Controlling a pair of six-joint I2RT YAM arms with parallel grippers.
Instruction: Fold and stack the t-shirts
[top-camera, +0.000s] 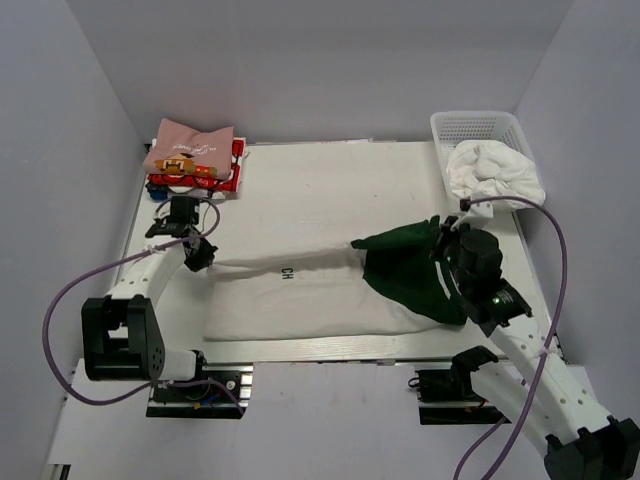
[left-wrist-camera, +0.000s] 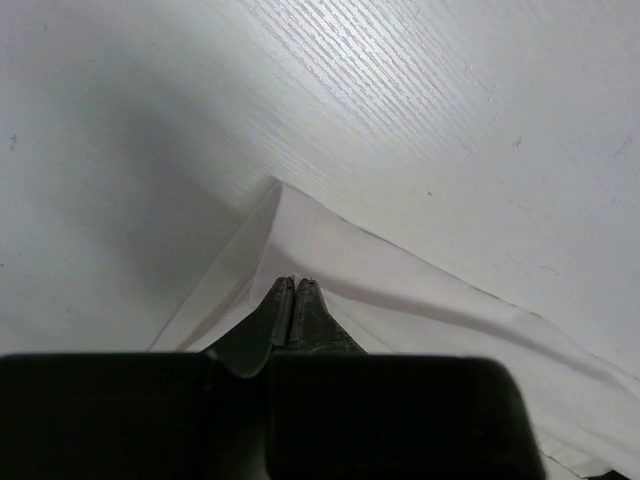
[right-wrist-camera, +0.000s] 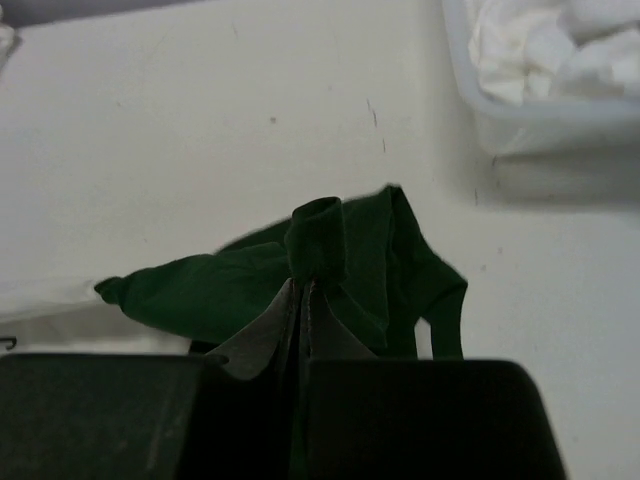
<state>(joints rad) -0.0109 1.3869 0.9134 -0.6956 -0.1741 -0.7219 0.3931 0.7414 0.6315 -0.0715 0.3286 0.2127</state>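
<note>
Only the top view takes in the whole off-white shirt (top-camera: 300, 300), which lies spread across the near half of the table (top-camera: 330, 190) with a bit of black lettering (top-camera: 286, 273) showing on its raised far edge. The left gripper (top-camera: 200, 255) is at the shirt's left far corner and the right gripper (top-camera: 447, 235) at its right end, where the dark green cloth (top-camera: 405, 265) is heaped. The left wrist view adds the grip itself: the fingers (left-wrist-camera: 293, 300) are pressed together on a pale corner of the shirt, lifted into a peak above the tabletop. The right wrist view shows its fingers (right-wrist-camera: 303, 310) closed on a bunched fold of the green cloth (right-wrist-camera: 200, 285), with a thin green loop hanging just to the right. Beyond the shirt's right end stands a white plastic basket (top-camera: 480, 125) holding crumpled white fabric (top-camera: 495, 172) that spills over its near rim. Beyond the shirt's left end sits a folded stack, a pink shirt (top-camera: 190, 148) on top of a red one (top-camera: 232, 170).
</note>
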